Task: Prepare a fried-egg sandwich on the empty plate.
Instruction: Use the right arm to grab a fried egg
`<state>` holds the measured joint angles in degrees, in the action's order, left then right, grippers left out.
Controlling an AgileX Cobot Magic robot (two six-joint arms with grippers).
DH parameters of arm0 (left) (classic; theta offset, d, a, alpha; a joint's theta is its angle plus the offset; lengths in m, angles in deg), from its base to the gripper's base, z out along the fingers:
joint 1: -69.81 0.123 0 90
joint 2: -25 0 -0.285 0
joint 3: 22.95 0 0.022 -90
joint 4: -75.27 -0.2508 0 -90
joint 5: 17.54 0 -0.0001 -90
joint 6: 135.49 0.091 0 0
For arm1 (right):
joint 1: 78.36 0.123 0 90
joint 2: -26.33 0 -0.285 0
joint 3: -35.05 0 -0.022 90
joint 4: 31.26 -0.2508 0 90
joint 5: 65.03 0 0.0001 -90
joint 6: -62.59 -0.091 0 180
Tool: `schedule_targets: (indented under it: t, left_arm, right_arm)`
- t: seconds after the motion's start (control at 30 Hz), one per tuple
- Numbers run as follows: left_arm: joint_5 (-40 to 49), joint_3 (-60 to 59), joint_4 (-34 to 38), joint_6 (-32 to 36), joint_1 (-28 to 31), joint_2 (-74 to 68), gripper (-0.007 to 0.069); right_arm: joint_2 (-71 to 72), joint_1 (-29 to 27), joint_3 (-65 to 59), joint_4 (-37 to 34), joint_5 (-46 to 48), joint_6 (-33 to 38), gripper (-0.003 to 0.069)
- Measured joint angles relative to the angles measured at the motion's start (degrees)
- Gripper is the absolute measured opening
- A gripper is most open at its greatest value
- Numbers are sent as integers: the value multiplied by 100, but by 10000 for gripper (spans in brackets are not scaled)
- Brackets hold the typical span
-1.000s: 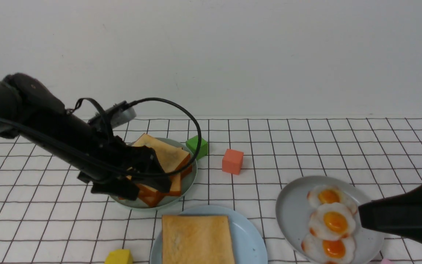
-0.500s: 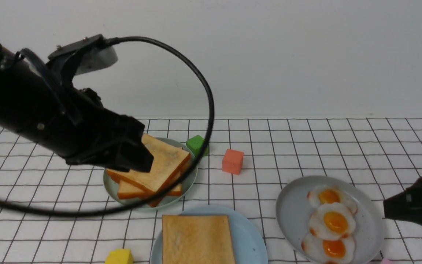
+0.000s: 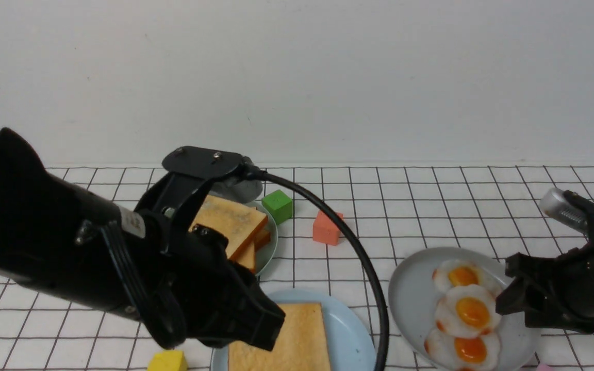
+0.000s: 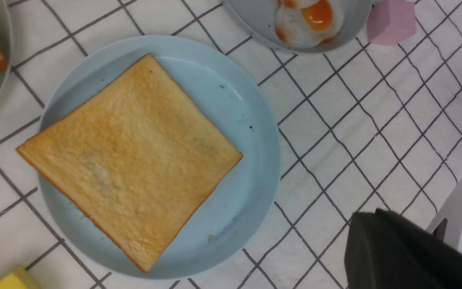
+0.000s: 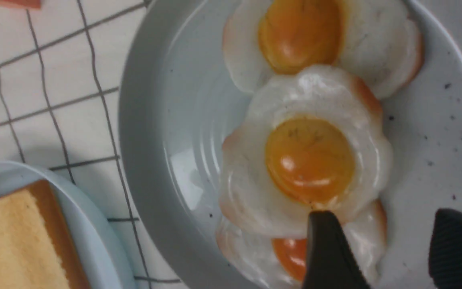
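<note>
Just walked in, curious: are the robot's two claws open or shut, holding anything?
Left gripper: closed, nothing in it.
Right gripper: open, empty, above the fried eggs.

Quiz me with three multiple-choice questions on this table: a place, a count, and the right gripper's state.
1. Where does the single toast slice lie?
A. on the blue plate
B. on the green plate
C. on the cloth
2. How many fried eggs are on the grey plate?
A. two
B. three
C. four
3. How is the right gripper?
A. shut on an egg
B. shut on toast
C. open above the eggs
Answers: 1 A, the slice lies flat on the blue plate; 2 B, three yolks show in a row; 3 C, its jaws stand apart, holding nothing.
</note>
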<state>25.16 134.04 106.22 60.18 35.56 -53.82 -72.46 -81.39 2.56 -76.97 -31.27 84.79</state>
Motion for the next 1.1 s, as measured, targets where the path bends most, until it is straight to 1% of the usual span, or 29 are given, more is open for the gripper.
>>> schedule_targets:
  t: [0.03, 0.07, 0.1, 0.13, 0.2, 0.27, 0.63, 0.73, 0.77, 0.8, 0.83, 0.87, 0.9, 0.93, 0.97, 1.1]
  left_arm:
    - [-1, 0, 0, 0, -7, 0, -13]
    - [-1, 0, 6, 0, -7, 0, -13]
    - [-1, 0, 6, 0, -7, 0, -13]
    - [-1, 0, 6, 1, -7, 0, -13]
    - [-1, 0, 6, 5, -7, 0, -13]
    - [9, 0, 6, 18, -7, 0, -13]
    - [21, 0, 1, 18, -7, 0, -13]
    - [21, 0, 1, 18, -7, 0, -13]
    - [21, 0, 1, 18, -7, 0, -13]
    - [21, 0, 1, 18, -7, 0, -13]
    - [21, 0, 1, 18, -7, 0, -13]
    - [21, 0, 1, 18, -7, 0, -13]
    - [21, 0, -4, 18, -7, 0, -13]
    - [29, 0, -4, 18, -7, 0, -13]
    - [34, 0, -4, 18, -7, 0, -13]
    - [12, 10, -63, 18, -7, 0, -13]
  right_arm:
    - [-151, -143, 0, -626, 30, 516, 367]
    - [-239, -228, 0, -878, 58, 847, 367]
    - [-260, -247, 0, -956, 64, 925, 367]
    - [-390, -388, 1, -1515, 100, 1402, 367]
    - [-519, -495, 6, -1922, 129, 1817, 367]
    - [-637, -574, 13, -2120, 161, 2006, 367]
    - [-1095, -602, 13, -2208, 226, 2197, 365]
    - [-1255, -607, 40, -2592, 297, 2528, 316]
    - [-1292, -607, 40, -2675, 314, 2616, 286]
    - [-1306, -607, 40, -2748, 331, 2660, 250]
    - [-1319, -607, 40, -2825, 331, 2685, 199]
    - [-1319, -607, 40, -2844, 331, 2691, 180]
    - [-1319, -612, 46, -2865, 318, 2706, 95]
    - [-1319, -612, 46, -2869, 333, 2706, 69]
    - [-1310, -612, 46, -2869, 333, 2706, 55]
    - [-1167, -612, 46, -2831, 333, 2721, 59]
